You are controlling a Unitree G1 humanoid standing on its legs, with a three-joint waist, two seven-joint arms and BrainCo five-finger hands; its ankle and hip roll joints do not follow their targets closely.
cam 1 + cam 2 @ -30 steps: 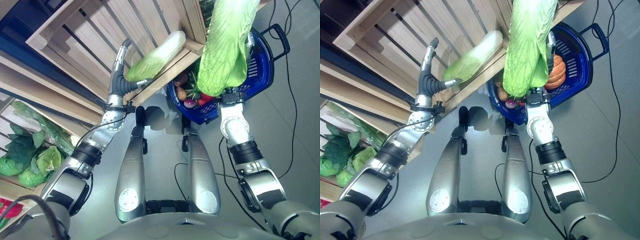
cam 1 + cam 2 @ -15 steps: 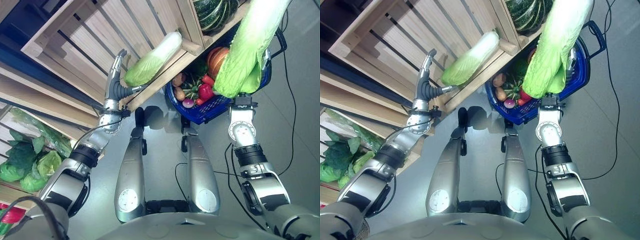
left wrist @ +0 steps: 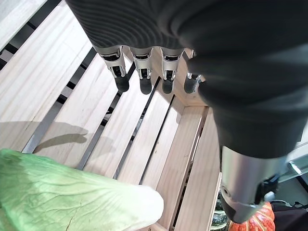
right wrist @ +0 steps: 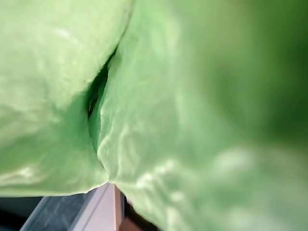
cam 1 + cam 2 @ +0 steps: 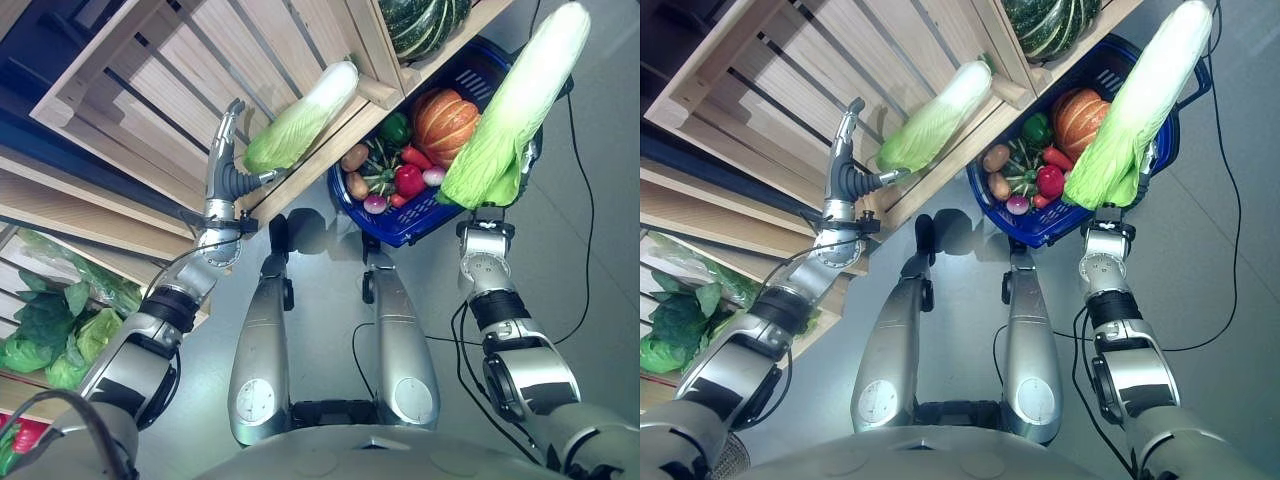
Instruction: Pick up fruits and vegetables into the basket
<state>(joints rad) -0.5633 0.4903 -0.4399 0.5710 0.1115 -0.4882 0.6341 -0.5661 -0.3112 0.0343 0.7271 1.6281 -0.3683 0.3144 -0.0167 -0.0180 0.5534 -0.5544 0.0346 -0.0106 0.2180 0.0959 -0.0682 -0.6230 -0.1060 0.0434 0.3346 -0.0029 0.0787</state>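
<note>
Right hand carries a cabbage, grip hidden by leaves, cannot tell; basket just beyond it, half under the load; lower leaf-end first onto the pumpkin, release gently; left hand open, idle by second cabbage.

No legible text, labels, numbers or signs appear on any surface in these views.
</note>
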